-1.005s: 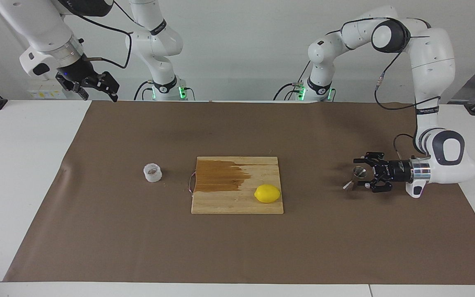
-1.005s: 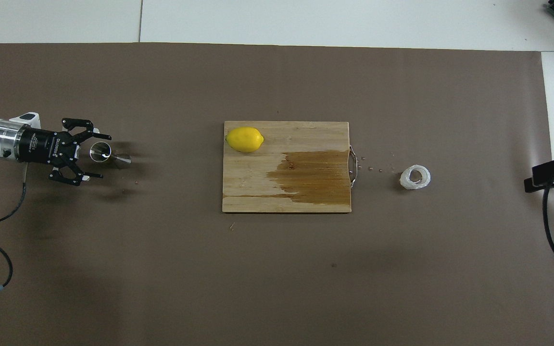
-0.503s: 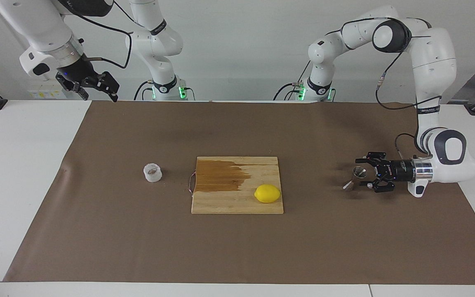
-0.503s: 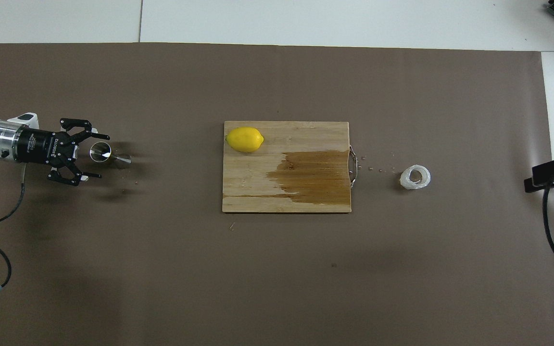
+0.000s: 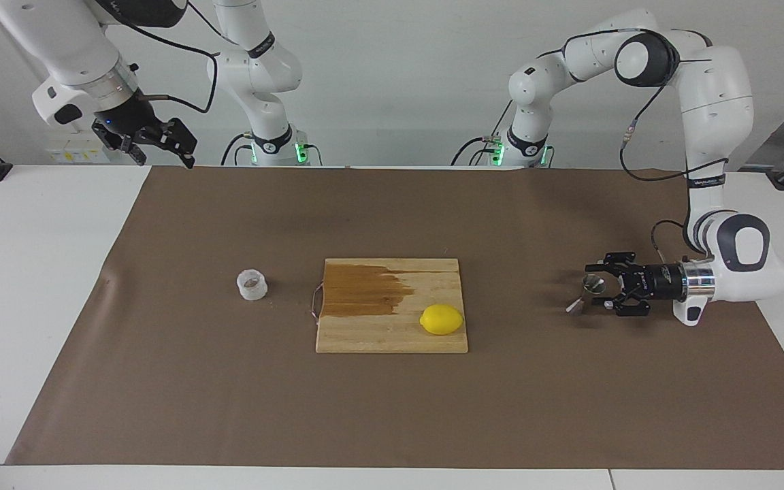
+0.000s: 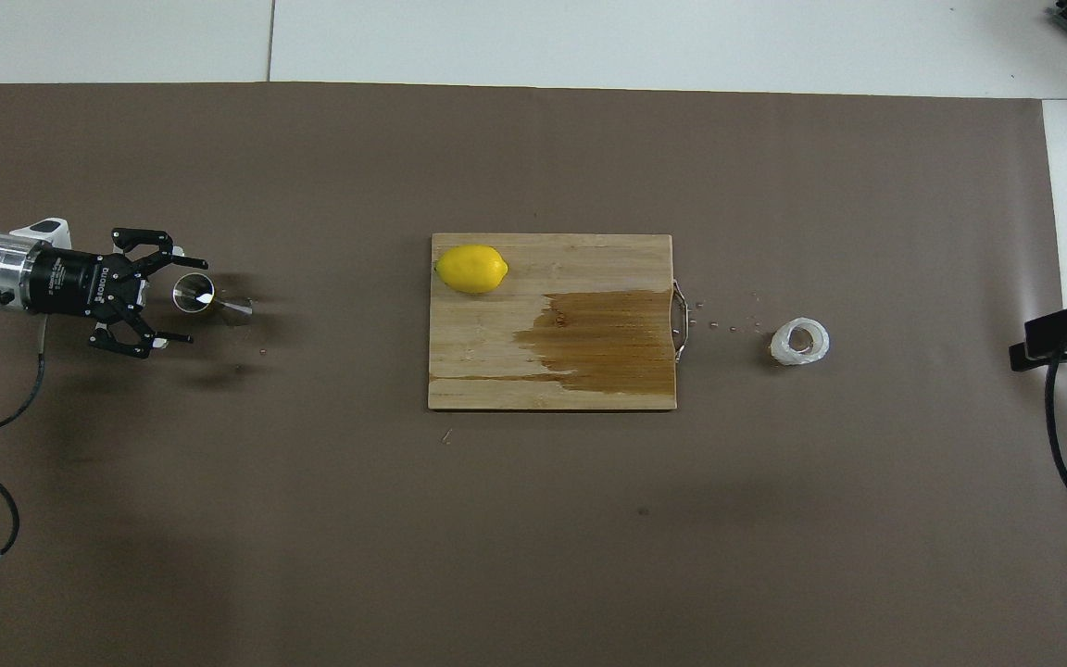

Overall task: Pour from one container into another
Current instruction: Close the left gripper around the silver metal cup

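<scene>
Underfoot, so to speak: white bench (image 5: pixel 38 286) under a brown mat (image 5: pixel 392 408), pale wall at the robots' end. Left gripper (image 5: pixel 599 287) low and level at the left arm's end, fingers (image 6: pixel 183 264) spread either side of one steel jigger (image 6: pixel 209 302), not clamped on it. Right gripper (image 5: pixel 160 146) parked high over the bench's corner, fingers apart, waiting. One translucent cup (image 5: pixel 252 284) toward the right arm's end. One cutting board (image 5: pixel 378 327) between them, stained, carrying one lemon (image 5: pixel 442 319).

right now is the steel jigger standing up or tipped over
Standing: the jigger is upright on the brown mat, its open mouth facing up.
</scene>
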Controlling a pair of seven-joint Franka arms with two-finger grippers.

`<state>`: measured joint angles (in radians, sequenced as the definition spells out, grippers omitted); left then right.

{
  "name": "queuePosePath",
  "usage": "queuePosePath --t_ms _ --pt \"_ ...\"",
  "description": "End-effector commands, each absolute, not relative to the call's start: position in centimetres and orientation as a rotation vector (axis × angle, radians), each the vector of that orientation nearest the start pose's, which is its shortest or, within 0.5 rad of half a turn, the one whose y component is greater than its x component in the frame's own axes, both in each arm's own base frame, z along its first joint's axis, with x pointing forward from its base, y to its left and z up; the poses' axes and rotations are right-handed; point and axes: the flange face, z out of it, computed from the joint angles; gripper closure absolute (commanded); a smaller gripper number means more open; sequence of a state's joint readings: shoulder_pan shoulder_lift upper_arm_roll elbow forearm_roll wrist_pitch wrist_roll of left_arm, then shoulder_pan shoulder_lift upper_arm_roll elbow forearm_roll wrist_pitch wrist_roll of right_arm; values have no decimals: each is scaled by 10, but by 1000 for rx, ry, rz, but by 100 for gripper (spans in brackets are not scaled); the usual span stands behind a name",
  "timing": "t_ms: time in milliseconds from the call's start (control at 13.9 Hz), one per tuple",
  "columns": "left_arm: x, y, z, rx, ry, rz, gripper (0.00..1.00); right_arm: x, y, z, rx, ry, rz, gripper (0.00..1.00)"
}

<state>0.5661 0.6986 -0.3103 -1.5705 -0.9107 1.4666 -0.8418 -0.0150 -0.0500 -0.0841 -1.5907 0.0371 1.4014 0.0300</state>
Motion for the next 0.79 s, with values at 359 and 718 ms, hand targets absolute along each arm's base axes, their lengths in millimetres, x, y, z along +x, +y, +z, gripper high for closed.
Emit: queuePosePath --t_ms 359,718 --pt "632 100 266 1494 1296 -1191 43 519 -50 629 -3088 187 209 0" --pt "633 96 268 1497 1288 -1193 66 519 -50 629 -3088 187 209 0"
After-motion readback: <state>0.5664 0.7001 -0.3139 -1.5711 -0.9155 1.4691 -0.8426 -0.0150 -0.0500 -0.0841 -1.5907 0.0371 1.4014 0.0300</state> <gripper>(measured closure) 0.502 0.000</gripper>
